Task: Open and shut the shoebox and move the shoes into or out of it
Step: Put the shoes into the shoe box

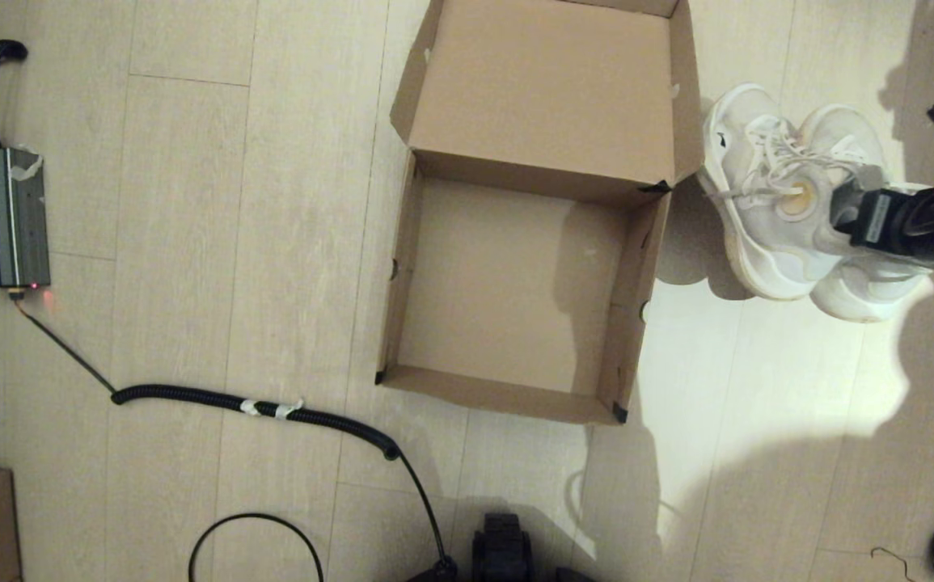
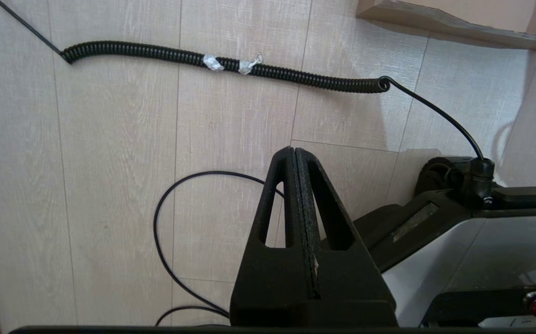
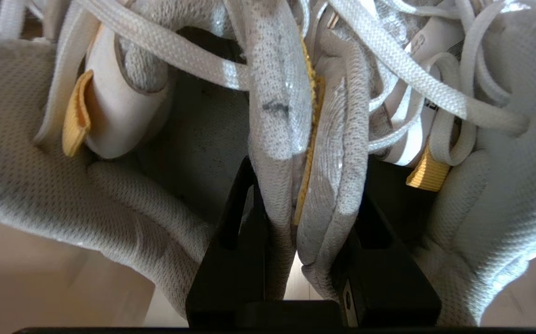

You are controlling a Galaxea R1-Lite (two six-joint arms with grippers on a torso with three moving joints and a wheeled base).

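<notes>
My right gripper (image 3: 295,222) jaws clenched on the shoes' (image 1: 790,202) inner collars beside the open shoebox (image 1: 515,283), my left gripper (image 2: 295,157) parked, jaws pressed together

Warm dim light, bright patch, long shadows

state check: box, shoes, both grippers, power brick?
shoebox: lid open, nothing inside.
shoes: outside the box on its right, pinched together at their inner collars.
right gripper: shut on shoes, a finger inside each shoe.
left gripper: shut, holding nothing, parked high by the robot base.
power brick: red light lit, cable plugged in.
</notes>
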